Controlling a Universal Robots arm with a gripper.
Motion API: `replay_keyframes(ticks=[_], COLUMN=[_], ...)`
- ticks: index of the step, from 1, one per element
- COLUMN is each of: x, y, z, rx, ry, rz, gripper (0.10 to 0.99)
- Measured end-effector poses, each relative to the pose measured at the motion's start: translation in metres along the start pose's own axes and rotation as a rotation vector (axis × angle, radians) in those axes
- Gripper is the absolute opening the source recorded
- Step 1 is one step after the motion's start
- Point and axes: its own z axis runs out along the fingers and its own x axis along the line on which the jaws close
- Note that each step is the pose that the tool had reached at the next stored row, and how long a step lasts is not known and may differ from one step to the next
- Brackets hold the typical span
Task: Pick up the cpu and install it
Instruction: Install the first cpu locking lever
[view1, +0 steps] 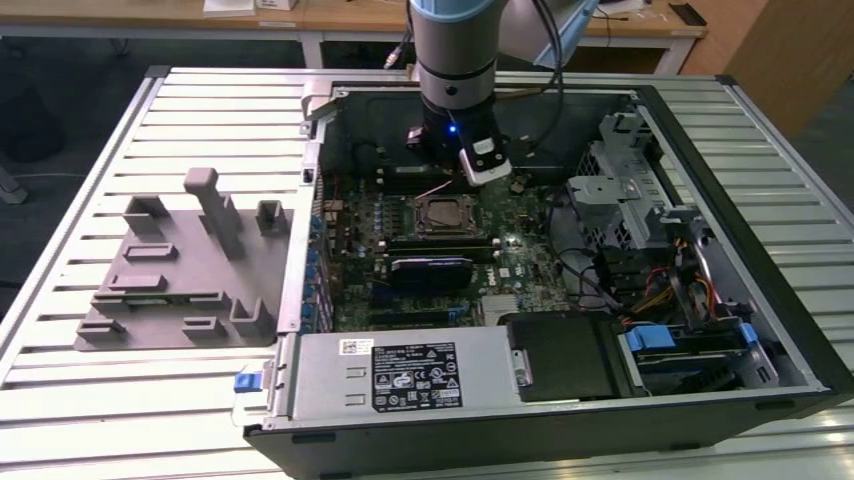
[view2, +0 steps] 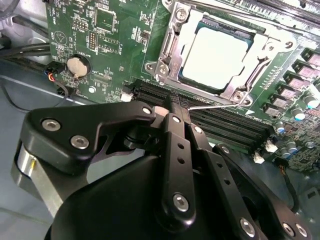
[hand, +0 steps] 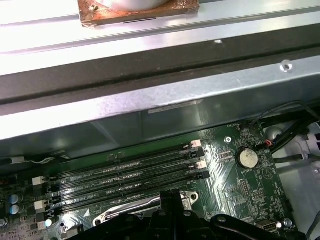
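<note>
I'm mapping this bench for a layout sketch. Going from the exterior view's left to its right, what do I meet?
Grey fixture block → motherboard socket holding the cpu → drive cage → case's right wall.

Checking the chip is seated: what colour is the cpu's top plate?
Silver, a pale metal square in the socket frame; the second wrist view shows the cpu best.

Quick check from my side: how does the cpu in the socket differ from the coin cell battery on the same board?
The cpu is square with a pale flat top; the coin cell battery is round. The cpu looks clearly larger than the battery. The cpu sits inside a metal socket frame; the battery sits in a small round holder near the board's edge. In the second wrist view the end effector is nearer the cpu than the battery. Both lie flat on the green motherboard.
</note>
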Motion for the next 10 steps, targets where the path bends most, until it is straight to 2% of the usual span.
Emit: replay_keyframes(ticks=[4,8,10], x=[0.0022,0.0082,0.0106], y=[-0.0006,-0.0024,-0.0032], z=[0.0001,0.0008,0.0013], rx=[0.0,0.0,-0.001], ry=[-0.001,-0.0023,-0.0066], rz=[0.0,0.0,-0.002], gripper=[0.106,0.106,0.106])
